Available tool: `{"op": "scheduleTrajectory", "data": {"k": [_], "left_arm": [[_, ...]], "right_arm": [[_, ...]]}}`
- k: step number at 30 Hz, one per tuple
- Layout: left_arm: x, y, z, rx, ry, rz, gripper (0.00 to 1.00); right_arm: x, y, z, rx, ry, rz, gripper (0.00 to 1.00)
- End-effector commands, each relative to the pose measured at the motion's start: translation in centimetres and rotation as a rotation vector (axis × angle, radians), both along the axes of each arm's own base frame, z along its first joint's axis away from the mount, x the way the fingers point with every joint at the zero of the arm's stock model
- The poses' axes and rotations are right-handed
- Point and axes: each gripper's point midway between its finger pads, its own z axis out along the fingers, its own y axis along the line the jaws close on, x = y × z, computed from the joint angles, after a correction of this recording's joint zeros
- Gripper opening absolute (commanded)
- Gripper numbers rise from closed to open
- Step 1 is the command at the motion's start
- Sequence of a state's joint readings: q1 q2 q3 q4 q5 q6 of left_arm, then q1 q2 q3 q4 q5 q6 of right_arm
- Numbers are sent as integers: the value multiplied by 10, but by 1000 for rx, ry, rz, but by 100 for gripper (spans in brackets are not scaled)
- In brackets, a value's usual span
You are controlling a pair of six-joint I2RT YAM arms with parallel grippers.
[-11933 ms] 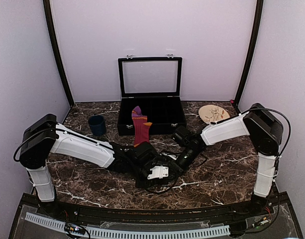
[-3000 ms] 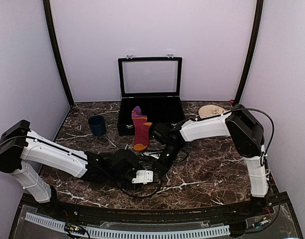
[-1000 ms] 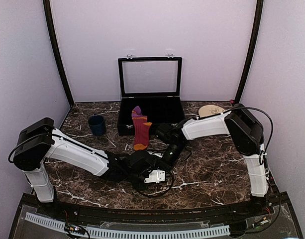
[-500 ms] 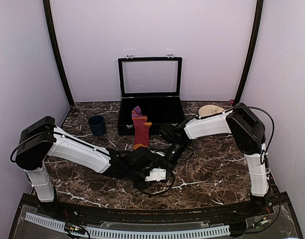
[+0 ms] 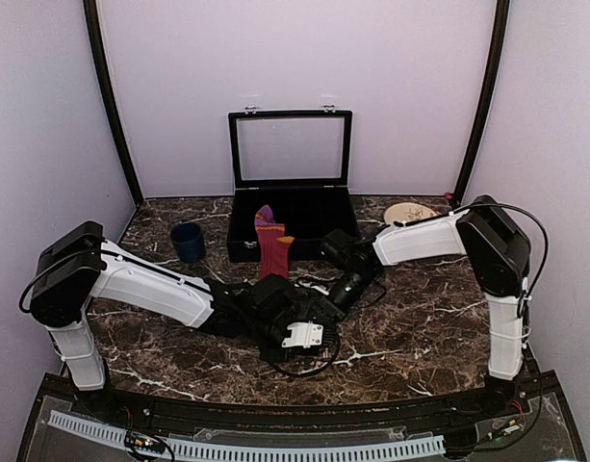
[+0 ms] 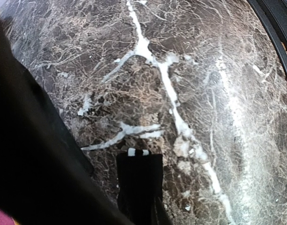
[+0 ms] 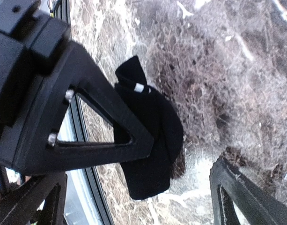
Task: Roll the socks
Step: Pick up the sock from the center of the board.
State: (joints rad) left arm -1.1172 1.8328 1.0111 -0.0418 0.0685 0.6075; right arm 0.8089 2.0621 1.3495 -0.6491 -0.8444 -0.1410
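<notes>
Roll socks, my tally | black sock (image 7: 155, 110): loose bundle on the marble, roll looks partway | maroon sock (image 5: 272, 252): unrolled, draped over box (image 5: 319, 252) front wall | right gripper (image 7: 183, 155): spread wide beside the bundle, holding nothing | left gripper (image 5: 309, 313): nearly closed.

Polished, white-veined dark stone table (image 5: 429, 318); soft, matt cloth black sock (image 7: 162, 122); matt knit red sock (image 5: 272, 255).

Marble table (image 5: 420, 327) with blue cup (image 5: 188, 242), open black case (image 5: 293, 226), plate (image 5: 410, 213) (far right), black sock (image 7: 164, 126).
</notes>
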Motion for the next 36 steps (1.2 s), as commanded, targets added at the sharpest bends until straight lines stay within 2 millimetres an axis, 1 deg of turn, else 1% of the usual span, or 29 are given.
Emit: {"op": "scheduleTrajectory", "data": {"k": [1, 7, 10, 14, 17, 19, 22, 26, 30, 34, 36], "left_arm": [[-5, 46, -57, 217, 102, 95, 11], [-2, 47, -57, 225, 103, 102, 10], [0, 49, -56, 227, 95, 110, 9], [6, 50, -50, 216, 84, 126, 9], [12, 51, -44, 204, 78, 140, 8], [15, 51, -40, 198, 82, 147, 8], [15, 51, -37, 191, 94, 149, 7], [15, 51, -33, 195, 105, 155, 5], [16, 52, -23, 184, 96, 160, 4], [22, 54, -9, 170, 80, 178, 0], [24, 55, 0, 155, 75, 188, 0]], "right_arm": [[-4, -10, -34, -138, 8, -74, 100], [-2, -16, -35, -143, 5, -101, 100], [-1, -24, -38, -161, 6, -125, 100], [6, -34, -41, -181, -6, -170, 100], [13, -39, -39, -183, -22, -207, 100], [13, -49, -46, -217, -32, -234, 100], [20, -60, -53, -261, -60, -292, 100], [34, -70, -56, -301, -114, -377, 100], [43, -74, -51, -278, -116, -460, 100], [52, -79, -48, -259, -120, -540, 100], [58, -79, -47, -245, -131, -573, 100]]}}
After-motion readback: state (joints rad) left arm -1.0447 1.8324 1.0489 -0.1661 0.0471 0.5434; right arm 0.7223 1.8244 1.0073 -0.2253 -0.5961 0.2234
